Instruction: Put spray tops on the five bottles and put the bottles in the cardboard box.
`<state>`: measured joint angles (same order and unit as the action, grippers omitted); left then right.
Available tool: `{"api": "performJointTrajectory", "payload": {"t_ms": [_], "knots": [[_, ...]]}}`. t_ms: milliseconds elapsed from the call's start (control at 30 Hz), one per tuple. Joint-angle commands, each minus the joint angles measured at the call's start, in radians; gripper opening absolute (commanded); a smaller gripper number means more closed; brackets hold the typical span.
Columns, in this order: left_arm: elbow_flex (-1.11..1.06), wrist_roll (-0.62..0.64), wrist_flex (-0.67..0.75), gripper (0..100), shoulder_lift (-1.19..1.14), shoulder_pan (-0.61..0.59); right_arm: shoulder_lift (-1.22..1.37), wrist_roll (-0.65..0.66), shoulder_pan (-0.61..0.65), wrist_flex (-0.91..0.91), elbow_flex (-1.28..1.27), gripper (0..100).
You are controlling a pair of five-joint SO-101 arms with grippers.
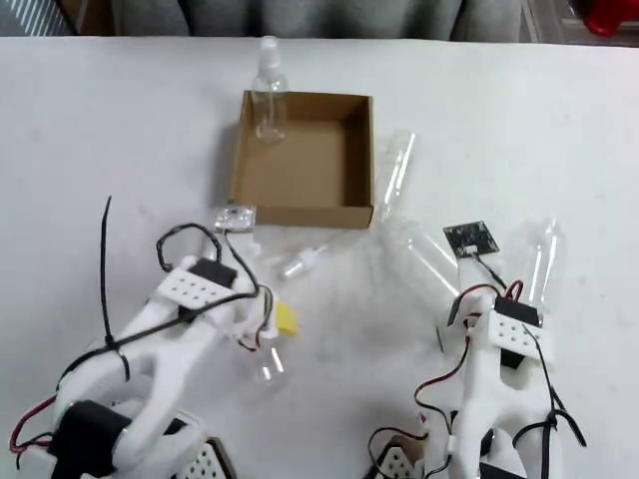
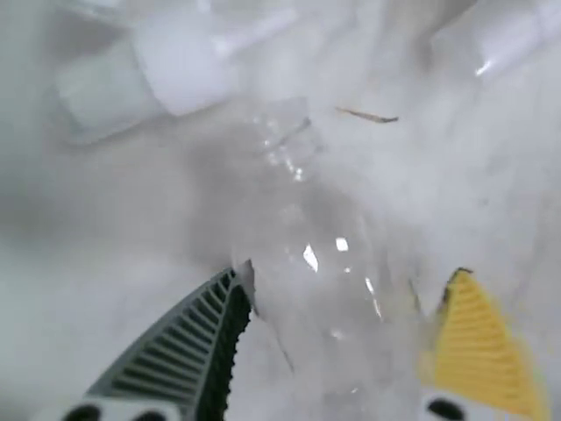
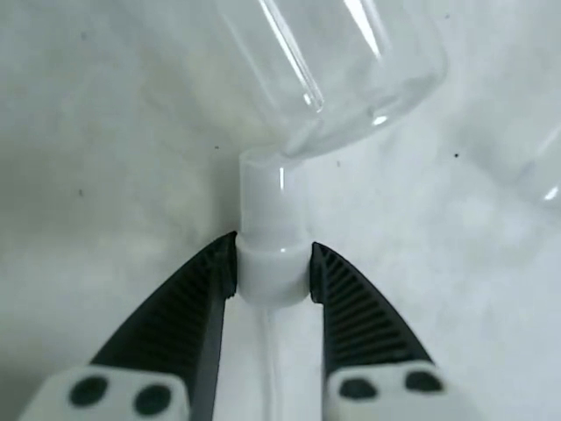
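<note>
My left gripper [image 2: 351,274] is shut on a clear capless bottle [image 2: 324,254] that lies on the table; a grey finger [image 2: 202,342] and a yellow finger [image 2: 473,342] press its sides. From above, this gripper [image 1: 275,324] is in front of the cardboard box [image 1: 300,215]. My right gripper [image 3: 273,254] is shut on a white spray top [image 3: 272,263], whose end touches a clear bottle [image 3: 351,61]. One capped bottle [image 1: 268,95] stands in the box's far left corner. A loose spray top [image 1: 305,261] lies in front of the box.
Three clear bottles lie right of the box: one by its right wall [image 1: 394,175], one in front of it [image 1: 419,254], one farther right [image 1: 539,259]. Two white spray tops [image 2: 175,61] [image 2: 508,35] lie beyond the left-held bottle. The right arm [image 1: 499,334] stands at the front right.
</note>
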<state>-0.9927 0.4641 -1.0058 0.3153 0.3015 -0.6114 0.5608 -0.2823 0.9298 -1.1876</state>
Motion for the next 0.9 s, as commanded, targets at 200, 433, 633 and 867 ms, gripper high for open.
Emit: {"api": "performJointTrajectory", "payload": {"t_ms": [200,433,633,867], "knots": [[0.018,-0.279,0.066,9,-0.001,0.007,-0.021,0.014,0.010,-0.015,0.006,1.5],[0.011,-0.259,0.054,17,-0.001,-0.033,-0.021,0.014,0.010,-0.016,0.006,1.5],[0.005,-0.261,0.051,38,0.001,-0.124,-0.021,0.014,0.010,-0.018,0.006,1.5],[0.064,-0.267,0.018,35,0.001,-0.124,-0.015,0.014,0.012,-0.027,0.006,1.5]]}}
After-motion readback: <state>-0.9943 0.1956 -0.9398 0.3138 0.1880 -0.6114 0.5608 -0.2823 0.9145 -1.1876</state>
